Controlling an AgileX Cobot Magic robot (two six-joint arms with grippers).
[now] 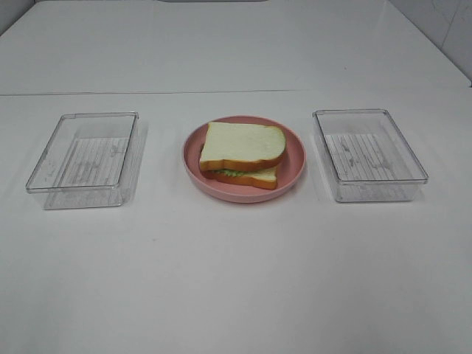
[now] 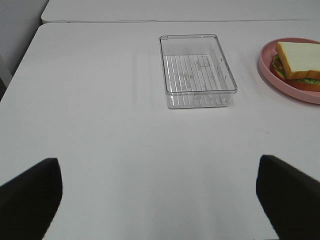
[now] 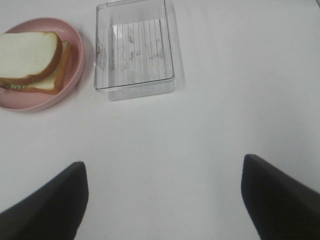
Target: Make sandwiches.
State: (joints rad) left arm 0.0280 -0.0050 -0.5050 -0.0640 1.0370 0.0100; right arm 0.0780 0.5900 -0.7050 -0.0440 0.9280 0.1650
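One sandwich sits on pink plate (image 1: 295,166) between two clear trays (image 1: 85,158); both hands (image 2: 160,200) spread, empty.

You see white bread (image 1: 242,142) edged with orange-brown crust, a green lettuce fringe (image 1: 234,174) showing between the slices. Plate (image 1: 295,158) is pink. Both trays, left (image 1: 85,158) and right (image 1: 369,153), are clear with ribbed floors. Table (image 1: 236,280) plain white. Gripper fingers (image 2: 30,195) black.

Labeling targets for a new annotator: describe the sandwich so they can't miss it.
On the white table, find the two clear plastic trays; a round pink plate sits between them. The sandwich lies on that plate: two white bread slices with orange-brown crust and green lettuce at the edge. It is the only food; both trays are empty.
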